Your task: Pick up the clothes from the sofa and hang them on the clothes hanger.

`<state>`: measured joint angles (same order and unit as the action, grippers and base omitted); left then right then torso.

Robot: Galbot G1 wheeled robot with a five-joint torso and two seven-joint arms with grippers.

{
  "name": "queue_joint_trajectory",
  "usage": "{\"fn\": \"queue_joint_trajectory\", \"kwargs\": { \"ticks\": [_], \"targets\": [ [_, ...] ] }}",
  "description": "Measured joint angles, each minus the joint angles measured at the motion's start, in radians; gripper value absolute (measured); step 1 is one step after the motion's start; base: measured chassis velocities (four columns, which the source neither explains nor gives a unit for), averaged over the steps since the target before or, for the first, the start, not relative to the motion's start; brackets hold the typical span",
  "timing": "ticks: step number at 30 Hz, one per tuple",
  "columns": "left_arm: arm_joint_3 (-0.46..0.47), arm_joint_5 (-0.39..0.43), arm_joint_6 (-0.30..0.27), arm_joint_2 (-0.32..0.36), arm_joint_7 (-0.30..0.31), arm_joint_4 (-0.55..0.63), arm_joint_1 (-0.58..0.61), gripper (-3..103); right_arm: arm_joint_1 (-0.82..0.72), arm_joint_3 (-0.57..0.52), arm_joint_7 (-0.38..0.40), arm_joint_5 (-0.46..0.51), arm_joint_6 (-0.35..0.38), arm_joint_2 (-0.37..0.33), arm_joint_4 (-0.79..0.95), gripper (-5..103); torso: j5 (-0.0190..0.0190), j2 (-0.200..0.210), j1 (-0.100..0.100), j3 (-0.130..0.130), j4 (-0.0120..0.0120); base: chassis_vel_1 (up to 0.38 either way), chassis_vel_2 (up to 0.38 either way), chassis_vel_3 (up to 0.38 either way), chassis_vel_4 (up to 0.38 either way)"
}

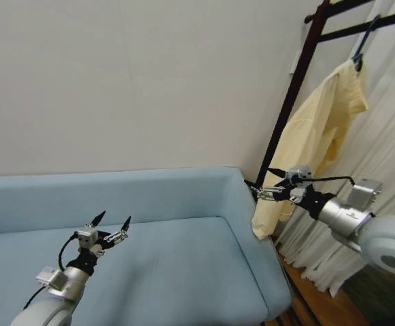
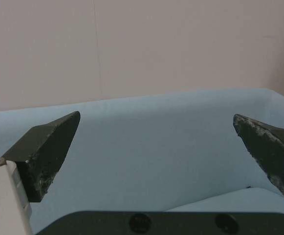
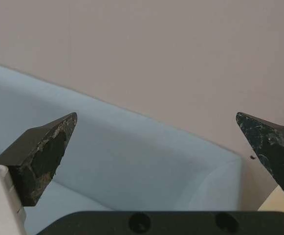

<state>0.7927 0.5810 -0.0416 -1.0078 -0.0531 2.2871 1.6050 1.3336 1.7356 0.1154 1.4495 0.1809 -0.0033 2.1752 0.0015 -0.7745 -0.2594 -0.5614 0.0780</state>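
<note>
The head view takes in the whole scene. A pale yellow shirt (image 1: 319,129) hangs from a dark hanger (image 1: 362,42) on the dark wooden clothes rack (image 1: 296,88) in the upper right of the frame, in front of a white curtain (image 1: 387,149). Its lower hem drops beside the right end of the light blue sofa (image 1: 183,258).

The right gripper (image 1: 257,190) is at centre right, just beside that hem and over the sofa's end, though contact with the cloth cannot be told. The left gripper (image 1: 114,219) hangs over the sofa seat at lower left, well apart from the shirt, with its fingers spread and nothing between them.

The left wrist view adds a close look at the left gripper (image 2: 155,117). Its dark fingers (image 2: 49,147) stand wide apart, with the blue backrest and plain wall (image 2: 181,44) behind them.

The right wrist view shows the right gripper (image 3: 156,116) equally wide open and holding nothing. It faces the sofa's back corner, and a pale yellowish patch (image 3: 281,198) sits beside one fingertip.
</note>
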Motion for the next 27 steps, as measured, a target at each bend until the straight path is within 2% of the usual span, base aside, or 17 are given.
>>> {"fn": "queue_joint_trajectory", "kwargs": {
  "ticks": [1, 5, 6, 7, 8, 10, 11, 12, 14, 16, 17, 19, 21, 22, 26, 27],
  "targets": [
    [0.000, 0.000, 0.000, 0.000, 0.000, 0.000, 0.000, 100, 0.000, 0.000, 0.000, 0.000, 0.000, 0.000, 0.000, 100, 0.0000, 0.000, 0.000, 0.000, 0.0000, 0.000, 0.000, 0.000, 0.000],
    [0.000, 0.020, -0.017, 0.025, 0.000, -0.016, -0.026, 100, -0.067, -0.008, -0.014, 0.031, -0.060, 0.161, -0.131, 100, -0.0002, 0.000, 0.000, 0.000, -0.0003, 0.000, 0.000, 0.000, 0.000],
    [-0.002, 0.022, -0.020, 0.029, 0.000, -0.022, -0.029, 100, -0.101, -0.007, -0.020, 0.032, -0.083, 0.189, -0.145, 100, -0.0004, 0.000, 0.000, 0.000, -0.0002, 0.000, 0.000, 0.000, 0.000],
    [-0.002, 0.022, -0.020, 0.029, 0.000, -0.022, -0.029, 100, -0.101, -0.007, -0.020, 0.032, -0.083, 0.189, -0.145, 100, -0.0004, 0.000, 0.000, 0.000, -0.0002, 0.000, 0.000, 0.000, 0.000],
    [-0.005, 0.023, -0.022, 0.031, 0.000, -0.031, -0.033, 100, -0.154, -0.015, -0.025, 0.025, -0.118, 0.222, -0.160, 100, -0.0001, 0.000, 0.000, 0.000, 0.0000, 0.000, 0.000, 0.000, 0.000],
    [-0.009, 0.025, -0.026, 0.034, 0.000, -0.042, -0.036, 100, -0.256, -0.072, -0.020, 0.010, -0.183, 0.280, -0.192, 100, 0.0002, 0.000, 0.000, 0.000, 0.0001, 0.000, 0.000, 0.000, 0.000],
    [-0.010, 0.027, -0.030, 0.036, 0.000, -0.049, -0.039, 100, -0.348, -0.147, -0.008, 0.003, -0.213, 0.322, -0.223, 100, -0.0004, 0.000, 0.000, 0.000, 0.0002, 0.000, 0.000, 0.000, 0.000],
    [-0.010, 0.027, -0.030, 0.036, 0.000, -0.049, -0.039, 100, -0.348, -0.147, -0.008, 0.003, -0.213, 0.322, -0.223, 100, -0.0004, 0.000, 0.000, 0.000, 0.0002, 0.000, 0.000, 0.000, 0.000],
    [-0.011, 0.028, -0.034, 0.038, -0.002, -0.058, -0.045, 100, -0.489, -0.279, 0.012, -0.016, -0.231, 0.377, -0.271, 100, -0.0005, 0.000, 0.000, 0.000, -0.0001, 0.000, 0.000, 0.000, 0.000],
    [-0.012, 0.029, -0.036, 0.038, -0.005, -0.067, -0.049, 100, -0.700, -0.468, 0.041, -0.055, -0.241, 0.449, -0.345, 100, -0.0005, 0.000, 0.000, 0.000, -0.0006, 0.000, 0.000, 0.000, 0.000],
    [-0.012, 0.029, -0.036, 0.038, -0.005, -0.067, -0.049, 100, -0.700, -0.468, 0.041, -0.055, -0.241, 0.449, -0.345, 100, -0.0005, 0.000, 0.000, 0.000, -0.0006, 0.000, 0.000, 0.000, 0.000],
    [-0.013, 0.028, -0.037, 0.034, -0.009, -0.070, -0.048, 100, -0.860, -0.585, 0.071, -0.093, -0.267, 0.504, -0.380, 100, -0.0002, 0.000, 0.000, 0.000, -0.0008, 0.000, 0.000, 0.000, 0.000],
    [-0.013, 0.027, -0.036, 0.027, -0.011, -0.072, -0.038, 100, -1.077, -0.770, 0.092, -0.176, -0.276, 0.533, -0.380, 100, -0.0005, 0.000, 0.000, 0.000, -0.0009, 0.000, 0.000, 0.000, 0.000],
    [-0.013, 0.027, -0.036, 0.027, -0.011, -0.072, -0.038, 100, -1.077, -0.770, 0.092, -0.176, -0.276, 0.533, -0.380, 100, -0.0005, 0.000, 0.000, 0.000, -0.0009, 0.000, 0.000, 0.000, 0.000],
    [-0.024, 0.012, -0.017, 0.005, -0.012, -0.100, -0.020, 100, -1.544, -1.138, 0.089, -0.427, -0.280, 0.565, -0.363, 100, 0.0008, 0.000, 0.000, 0.000, 0.0002, 0.000, 0.000, 0.000, 0.000],
    [-0.024, 0.012, -0.017, 0.005, -0.012, -0.100, -0.020, 100, -1.544, -1.138, 0.089, -0.427, -0.280, 0.565, -0.363, 100, 0.0008, 0.000, 0.000, 0.000, 0.0002, 0.000, 0.000, 0.000, 0.000]
  ]
}}
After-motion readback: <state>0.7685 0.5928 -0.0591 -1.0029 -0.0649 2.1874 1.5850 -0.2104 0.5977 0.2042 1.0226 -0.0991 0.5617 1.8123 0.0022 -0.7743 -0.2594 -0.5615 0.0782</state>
